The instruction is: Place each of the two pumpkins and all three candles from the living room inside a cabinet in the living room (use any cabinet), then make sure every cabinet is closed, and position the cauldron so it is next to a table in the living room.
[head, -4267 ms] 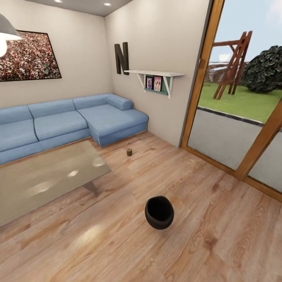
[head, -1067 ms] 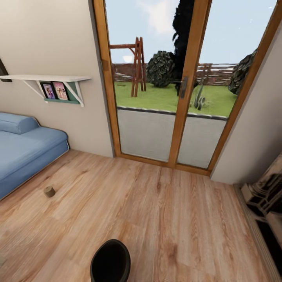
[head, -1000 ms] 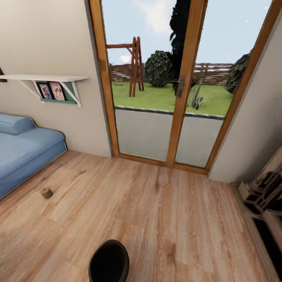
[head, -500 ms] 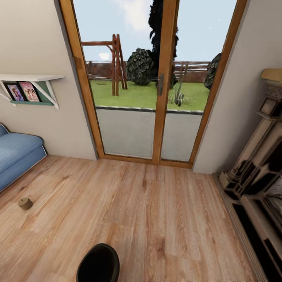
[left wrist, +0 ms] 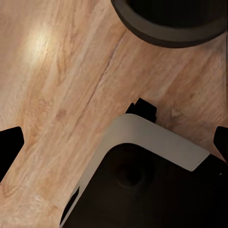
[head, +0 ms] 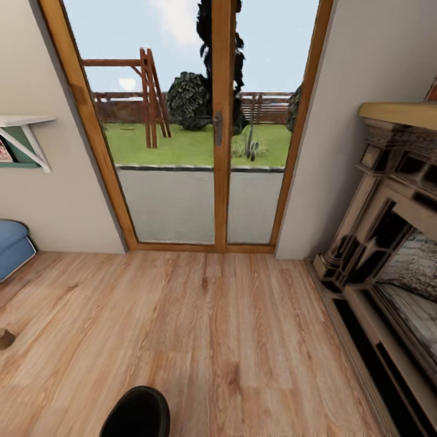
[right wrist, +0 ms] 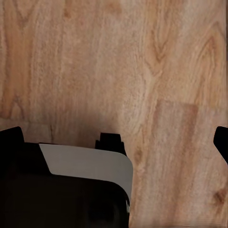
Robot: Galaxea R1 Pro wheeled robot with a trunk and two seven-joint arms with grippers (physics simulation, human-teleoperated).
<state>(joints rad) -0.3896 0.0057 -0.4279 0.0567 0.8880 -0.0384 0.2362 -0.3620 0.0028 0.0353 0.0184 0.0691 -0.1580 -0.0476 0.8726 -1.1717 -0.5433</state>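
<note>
1. One cauldron (head: 135, 416), black, on the wood floor (head: 243, 340), well short of the glass doors (head: 200, 139); rim also seen from the left wrist (left wrist: 171, 28).
2. One candle (head: 6, 338), small, cut by the frame edge, left of the cauldron, near one blue sofa (head: 12, 246) corner.
3. One fireplace (head: 388, 243) right of the doors; one shelf (head: 21, 130) left of them.
4. Left gripper (left wrist: 114, 142) and right gripper (right wrist: 114, 142): fingertips spread wide, grasping nothing, above bare floor.
</note>
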